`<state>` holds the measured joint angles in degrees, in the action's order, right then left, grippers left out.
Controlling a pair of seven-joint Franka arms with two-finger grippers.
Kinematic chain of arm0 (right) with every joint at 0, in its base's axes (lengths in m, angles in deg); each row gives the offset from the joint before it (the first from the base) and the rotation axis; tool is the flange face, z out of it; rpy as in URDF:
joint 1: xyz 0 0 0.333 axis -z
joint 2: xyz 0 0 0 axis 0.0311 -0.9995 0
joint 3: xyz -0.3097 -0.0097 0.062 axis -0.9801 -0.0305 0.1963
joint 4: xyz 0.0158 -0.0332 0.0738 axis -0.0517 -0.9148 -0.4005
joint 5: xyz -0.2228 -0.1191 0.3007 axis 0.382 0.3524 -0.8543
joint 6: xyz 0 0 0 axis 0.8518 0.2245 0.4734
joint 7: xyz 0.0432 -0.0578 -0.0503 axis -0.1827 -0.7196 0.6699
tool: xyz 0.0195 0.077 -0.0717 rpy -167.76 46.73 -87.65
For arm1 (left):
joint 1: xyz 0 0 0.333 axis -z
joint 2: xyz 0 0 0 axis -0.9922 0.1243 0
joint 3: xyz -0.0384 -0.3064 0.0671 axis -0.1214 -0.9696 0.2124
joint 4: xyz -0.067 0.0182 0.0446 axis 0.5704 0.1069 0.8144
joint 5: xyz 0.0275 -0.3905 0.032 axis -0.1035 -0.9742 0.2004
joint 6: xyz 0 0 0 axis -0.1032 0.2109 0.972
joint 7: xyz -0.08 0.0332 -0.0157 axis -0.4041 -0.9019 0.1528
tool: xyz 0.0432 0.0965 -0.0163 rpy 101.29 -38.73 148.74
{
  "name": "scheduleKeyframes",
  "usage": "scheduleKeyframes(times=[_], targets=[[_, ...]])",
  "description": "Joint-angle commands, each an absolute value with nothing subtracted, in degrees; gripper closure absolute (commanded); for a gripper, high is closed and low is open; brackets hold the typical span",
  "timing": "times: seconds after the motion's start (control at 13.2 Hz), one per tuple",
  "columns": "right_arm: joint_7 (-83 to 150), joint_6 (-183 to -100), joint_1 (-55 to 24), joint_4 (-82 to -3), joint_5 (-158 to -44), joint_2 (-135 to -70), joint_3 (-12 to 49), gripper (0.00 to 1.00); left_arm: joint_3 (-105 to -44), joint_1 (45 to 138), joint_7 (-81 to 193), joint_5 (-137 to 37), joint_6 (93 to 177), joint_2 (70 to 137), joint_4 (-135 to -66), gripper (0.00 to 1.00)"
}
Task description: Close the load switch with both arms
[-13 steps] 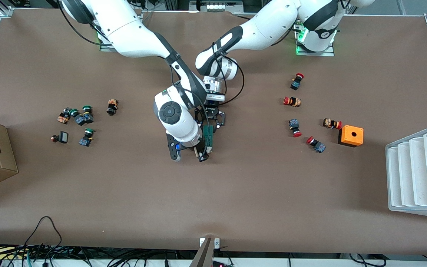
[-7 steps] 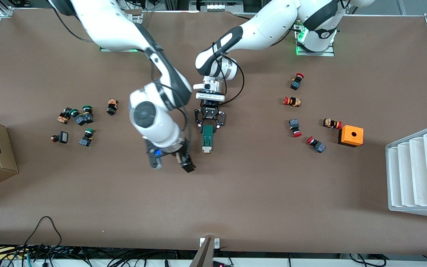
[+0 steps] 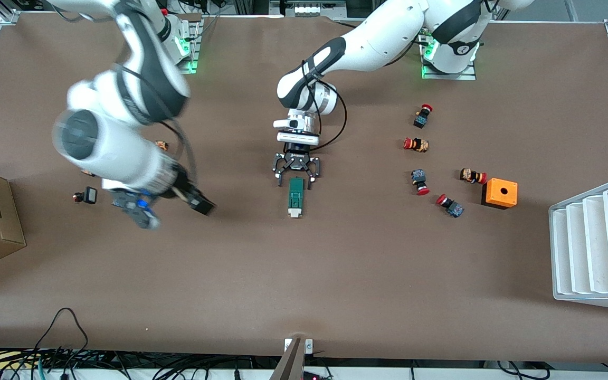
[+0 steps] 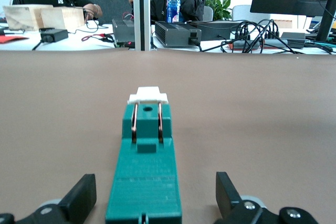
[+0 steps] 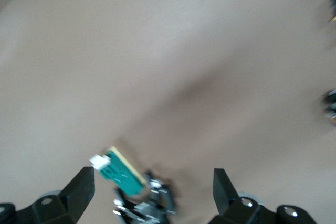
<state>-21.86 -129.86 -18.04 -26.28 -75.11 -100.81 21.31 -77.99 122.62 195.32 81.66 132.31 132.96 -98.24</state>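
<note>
As things stood at the switch: the load switch [image 3: 296, 196] lay flat on the brown counter [image 3: 335, 274] near its middle, long axis pointing toward the front camera, white piece at the nearer end
Left gripper: the left gripper [image 3: 297, 177] sat low at the switch's other end, its fingers [image 4: 79, 199] apart on either side of the green body with a clear gap on both sides, gripping nothing
Right gripper: the right gripper [image 3: 169, 207] was blurred, over bare counter toward the right arm's end, well apart from the switch; its fingers [image 5: 80, 188] stood wide and empty
Step in hand: judged to be letting go of the switch; whether it was fully closed could not be told
Doing it well: lifting the left gripper straight up looked wise, so neither finger would drag the light block; if another squeeze were needed, one gripper should brace the green end squarely while the other pushed the white piece along the long axis
Switch material: hard moulded plastic, narrow rectangular body, fine ribbing on top, two thin copper-coloured loops beside a small round hole near the white piece
Counter surface: matte, smooth, paper-like brown sheet, likely to let the block slide
Nearby: red-capped push buttons [image 3: 417, 144] and an orange box [image 3: 499, 193] lay toward the left arm's end
</note>
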Motion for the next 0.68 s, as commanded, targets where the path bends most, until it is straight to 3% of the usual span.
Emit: scheduleKeyframes(times=[0.0, 0.23, 0.61], targets=[[-6.88, -123.46, -12.03, -30.84, -74.59, -93.2, 22.35, 0.0, -78.33, 121.01, 192.58, 82.36, 134.1, 131.01, -98.12, 0.0], [9.11, -117.91, -6.15, -32.85, -71.71, -87.93, 22.35, 0.0, -78.42, 120.39, 192.5, 81.66, 136.03, 127.94, -100.22, 0.0], [35.23, -117.46, 2.12, -37.43, -66.35, -81.67, 22.26, 0.0, -80.17, 120.39, 183.74, 65.18, 141.82, 118.45, -101.73, 0.0]])
